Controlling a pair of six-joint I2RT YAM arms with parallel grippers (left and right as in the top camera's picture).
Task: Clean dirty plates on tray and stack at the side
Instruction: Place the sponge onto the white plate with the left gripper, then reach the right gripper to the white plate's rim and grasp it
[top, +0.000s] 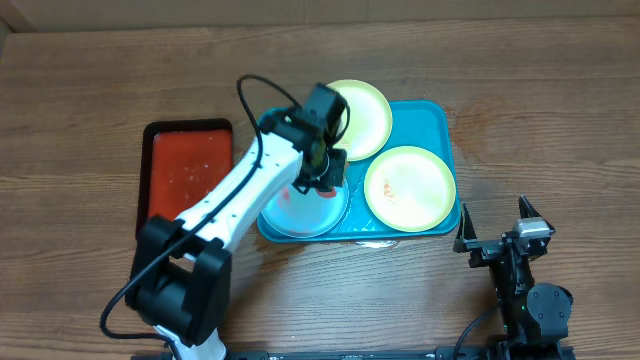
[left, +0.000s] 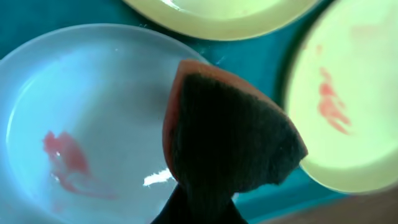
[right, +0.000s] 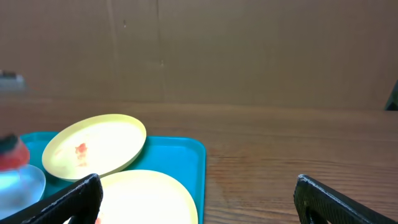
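The teal tray (top: 438, 118) holds three plates. The light blue plate (top: 298, 212) lies at its front left and carries a red smear (left: 65, 155). One yellow-green plate (top: 366, 116) lies at the back. The other yellow-green plate (top: 410, 187), at the front right, has a red smear (left: 329, 106). My left gripper (top: 322, 180) is shut on an orange sponge with a dark scrub face (left: 230, 137) and holds it over the blue plate's (left: 74, 112) right rim. My right gripper (top: 495, 228) is open and empty, right of the tray (right: 186, 155).
A red tray with a black rim (top: 188, 170) lies left of the teal tray on the wooden table (top: 560, 120). The left arm reaches across from the front left. A brown wall (right: 249, 50) stands behind the table.
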